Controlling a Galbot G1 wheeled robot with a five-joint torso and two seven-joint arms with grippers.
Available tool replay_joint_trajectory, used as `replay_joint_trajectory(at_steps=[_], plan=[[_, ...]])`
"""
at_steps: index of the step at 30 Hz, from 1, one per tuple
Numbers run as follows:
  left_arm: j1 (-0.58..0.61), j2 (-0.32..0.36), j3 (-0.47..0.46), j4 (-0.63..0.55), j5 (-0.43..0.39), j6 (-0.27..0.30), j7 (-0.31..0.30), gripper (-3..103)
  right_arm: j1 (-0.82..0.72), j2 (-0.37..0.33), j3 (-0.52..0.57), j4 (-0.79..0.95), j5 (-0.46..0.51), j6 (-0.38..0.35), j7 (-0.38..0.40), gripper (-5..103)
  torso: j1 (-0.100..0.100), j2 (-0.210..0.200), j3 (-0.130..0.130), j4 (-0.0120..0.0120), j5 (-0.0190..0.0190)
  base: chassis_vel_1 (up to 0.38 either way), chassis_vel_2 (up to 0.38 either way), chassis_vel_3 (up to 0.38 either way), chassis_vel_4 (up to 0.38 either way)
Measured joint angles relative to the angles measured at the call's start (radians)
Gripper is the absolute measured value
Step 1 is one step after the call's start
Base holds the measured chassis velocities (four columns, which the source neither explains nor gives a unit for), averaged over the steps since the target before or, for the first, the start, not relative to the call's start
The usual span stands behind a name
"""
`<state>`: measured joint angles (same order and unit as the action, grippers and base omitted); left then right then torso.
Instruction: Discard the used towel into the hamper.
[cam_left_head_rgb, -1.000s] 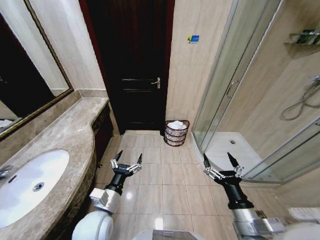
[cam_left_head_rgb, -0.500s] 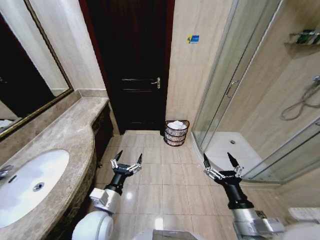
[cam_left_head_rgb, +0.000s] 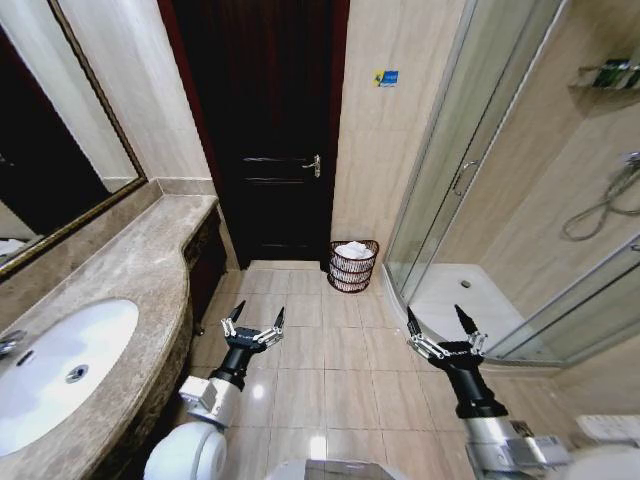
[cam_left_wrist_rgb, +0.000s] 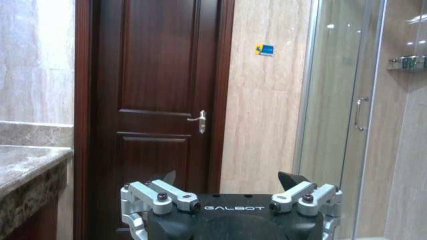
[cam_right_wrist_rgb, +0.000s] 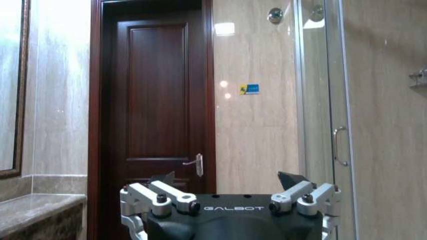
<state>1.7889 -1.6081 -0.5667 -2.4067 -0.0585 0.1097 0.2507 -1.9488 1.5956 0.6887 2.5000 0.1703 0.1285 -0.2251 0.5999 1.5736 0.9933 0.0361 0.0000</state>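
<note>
The hamper (cam_left_head_rgb: 353, 266), a small round dark red-brown basket of thin bars, stands on the floor by the wall between the door and the shower. A white towel (cam_left_head_rgb: 352, 249) lies bunched inside it, up to the rim. My left gripper (cam_left_head_rgb: 254, 318) hangs open and empty over the floor tiles, well short of the hamper and to its left. My right gripper (cam_left_head_rgb: 440, 319) is open and empty too, nearer than the hamper and to its right. In the wrist views each gripper, left (cam_left_wrist_rgb: 227, 178) and right (cam_right_wrist_rgb: 227, 177), points at the door with spread fingers.
A dark wooden door (cam_left_head_rgb: 262, 130) is shut behind the hamper. A marble counter (cam_left_head_rgb: 150, 260) with a white sink (cam_left_head_rgb: 55, 365) runs along the left under a mirror (cam_left_head_rgb: 45, 140). A glass shower cabin (cam_left_head_rgb: 500, 200) fills the right. Open tiled floor (cam_left_head_rgb: 330, 370) lies between.
</note>
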Motion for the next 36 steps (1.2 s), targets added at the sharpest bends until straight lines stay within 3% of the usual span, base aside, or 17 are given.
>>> replay_joint_trajectory(at_steps=[36], plan=[[0.0, 0.0, 0.0, 0.0, 0.0, 0.0, 0.0, 100, 0.0, 0.0, 0.0, 0.0, 0.0, 0.0, 0.0, 100, 0.0, 0.0, 0.0, 0.0, 0.0, 0.0, 0.0, 0.0, 0.0]])
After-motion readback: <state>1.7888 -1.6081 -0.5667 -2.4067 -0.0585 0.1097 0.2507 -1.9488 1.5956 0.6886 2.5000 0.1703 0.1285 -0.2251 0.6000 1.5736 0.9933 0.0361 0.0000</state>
